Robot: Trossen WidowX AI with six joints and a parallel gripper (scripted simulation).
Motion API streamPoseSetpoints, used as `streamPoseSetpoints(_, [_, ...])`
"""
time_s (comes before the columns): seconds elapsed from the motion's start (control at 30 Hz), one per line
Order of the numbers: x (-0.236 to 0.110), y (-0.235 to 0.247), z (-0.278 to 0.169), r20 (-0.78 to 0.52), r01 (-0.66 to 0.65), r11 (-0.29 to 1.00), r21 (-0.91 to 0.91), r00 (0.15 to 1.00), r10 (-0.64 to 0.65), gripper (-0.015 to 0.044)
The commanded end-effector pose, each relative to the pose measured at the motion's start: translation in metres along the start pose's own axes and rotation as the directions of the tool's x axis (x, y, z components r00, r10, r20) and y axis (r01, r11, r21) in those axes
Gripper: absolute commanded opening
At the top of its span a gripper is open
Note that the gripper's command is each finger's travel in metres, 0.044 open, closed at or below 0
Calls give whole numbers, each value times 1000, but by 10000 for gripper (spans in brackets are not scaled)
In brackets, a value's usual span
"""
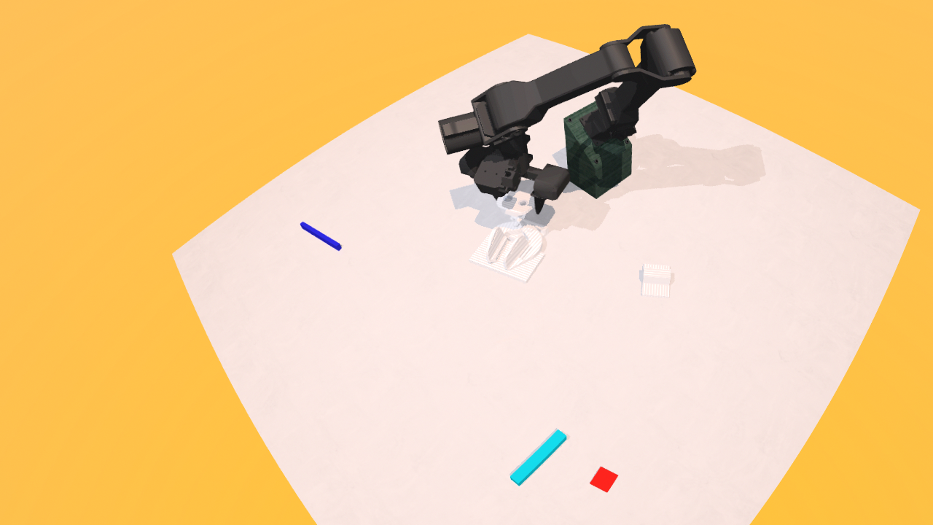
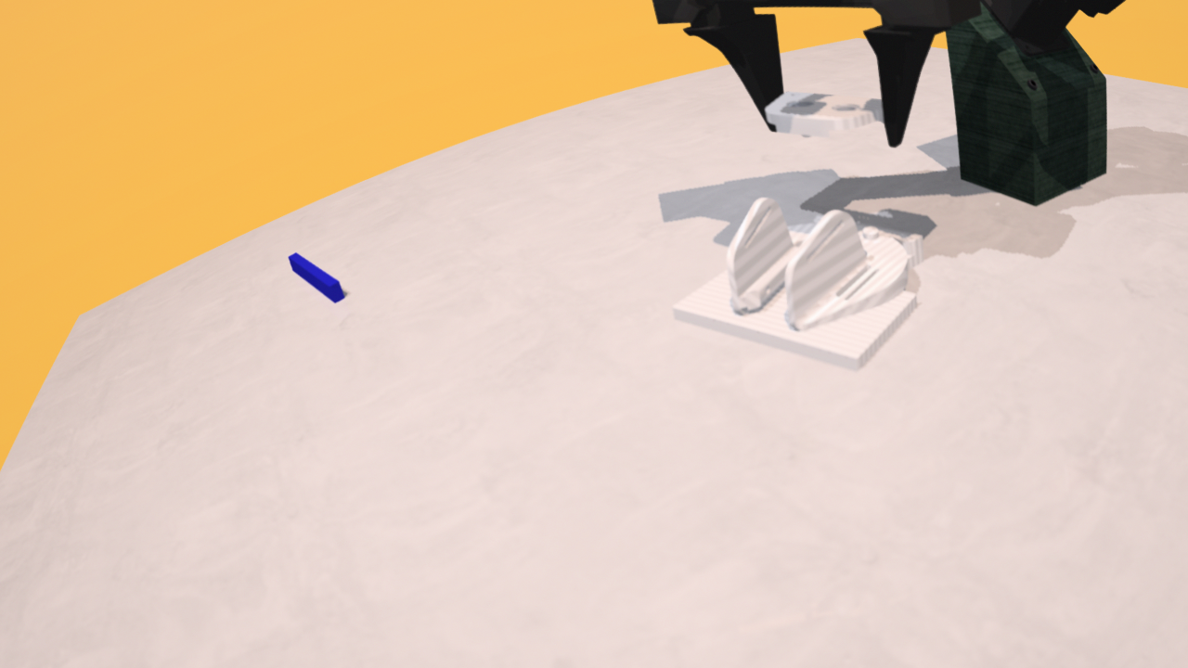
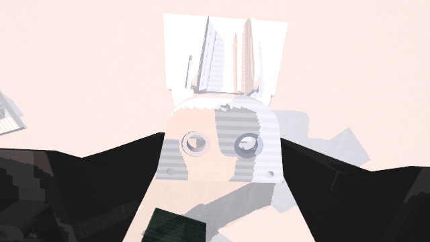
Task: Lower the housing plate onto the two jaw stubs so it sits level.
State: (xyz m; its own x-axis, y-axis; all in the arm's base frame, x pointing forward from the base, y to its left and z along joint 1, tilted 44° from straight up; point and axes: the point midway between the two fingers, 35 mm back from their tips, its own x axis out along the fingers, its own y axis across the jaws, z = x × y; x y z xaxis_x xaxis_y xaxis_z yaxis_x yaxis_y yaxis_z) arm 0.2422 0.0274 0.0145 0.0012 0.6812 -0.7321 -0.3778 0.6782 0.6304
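Note:
My gripper is shut on the white housing plate, one finger at each side. The plate has two large round holes and hangs in the air, roughly level, above and behind the jaws on the robot-base side. The two white jaws stand side by side on the square base: a left jaw and a right jaw. In the wrist view the plate hides the jaws' rear ends and stubs.
The dark green robot base is close behind the plate. A small white block lies to the right in the top view. A blue bar, a cyan bar and a red square lie farther off.

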Motion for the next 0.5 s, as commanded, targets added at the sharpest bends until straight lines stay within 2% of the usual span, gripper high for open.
streamPoseSetpoints(0.0, [1,0,0,3,-6,1000,7,1000,6,351])
streamPoseSetpoints(0.47, [1,0,0,3,-6,1000,22,1000,6,351])
